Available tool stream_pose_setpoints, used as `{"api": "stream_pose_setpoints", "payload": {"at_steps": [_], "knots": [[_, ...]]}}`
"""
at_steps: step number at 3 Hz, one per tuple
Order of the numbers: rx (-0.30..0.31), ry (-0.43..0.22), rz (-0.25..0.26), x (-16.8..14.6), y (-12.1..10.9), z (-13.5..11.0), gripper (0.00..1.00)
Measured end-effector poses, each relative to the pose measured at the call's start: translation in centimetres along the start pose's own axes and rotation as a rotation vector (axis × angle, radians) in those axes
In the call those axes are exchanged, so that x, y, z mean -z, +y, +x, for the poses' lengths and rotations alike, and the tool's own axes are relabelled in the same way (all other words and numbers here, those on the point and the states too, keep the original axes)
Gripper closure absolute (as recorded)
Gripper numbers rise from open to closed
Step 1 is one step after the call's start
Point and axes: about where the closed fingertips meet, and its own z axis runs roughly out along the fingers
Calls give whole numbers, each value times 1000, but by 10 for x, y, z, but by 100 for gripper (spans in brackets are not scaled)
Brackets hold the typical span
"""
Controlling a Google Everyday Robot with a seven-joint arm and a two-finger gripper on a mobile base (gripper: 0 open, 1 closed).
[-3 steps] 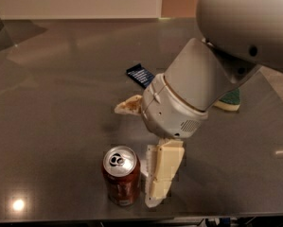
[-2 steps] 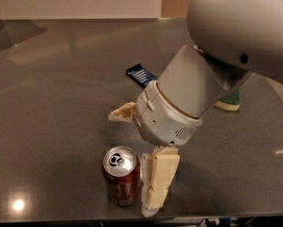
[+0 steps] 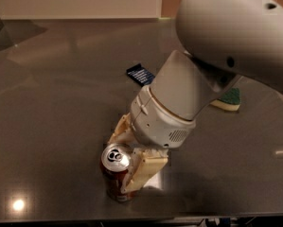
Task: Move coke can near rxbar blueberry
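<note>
Three hazards apply at this stage.

**State.** My hand [image 3: 122,162] is low over the front of the grey, glossy bench [image 3: 60,89]. It is open. Its two cream fingers [image 3: 143,171] stand apart, with the small red soda can with a silver top [image 3: 113,174] upright between them. One finger lies along the can's right side and the other sits behind it, near the rim. I cannot tell whether either pad is pressing yet. The flat, dark blue rectangular snack-bar wrapper [image 3: 140,74] lies further back on the bench, well apart from the can and partly hidden by my white wrist housing [image 3: 162,119].

1. **Tipping.** The fingers meet the can at an angle, not square to its wall. If one touches before the other, the can is likely to be pushed over or skidded across the smooth surface.
2. **Loss over the edge.** The can stands near the bench's front edge. A knock toward the camera could send it off.
3. **Slip or crush.** A grip set high near the rim may let the can swing or drop once lifted. Too much force would dent the thin wall.

**Carry path.** A low carry toward the wrapper risks sweeping the wrapper away. The green-and-yellow sponge [image 3: 228,100] to the right should be avoided.
</note>
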Motion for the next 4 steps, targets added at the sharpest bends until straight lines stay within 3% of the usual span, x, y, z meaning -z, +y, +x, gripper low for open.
{"api": "stream_pose_setpoints", "payload": {"at_steps": [1, 2, 3, 4], "knots": [[-17, 8, 3, 1, -4, 2, 64], [-82, 27, 57, 18, -24, 14, 87], [-174, 52, 130, 46, -59, 35, 100], [-270, 52, 211, 77, -99, 57, 100]]}}
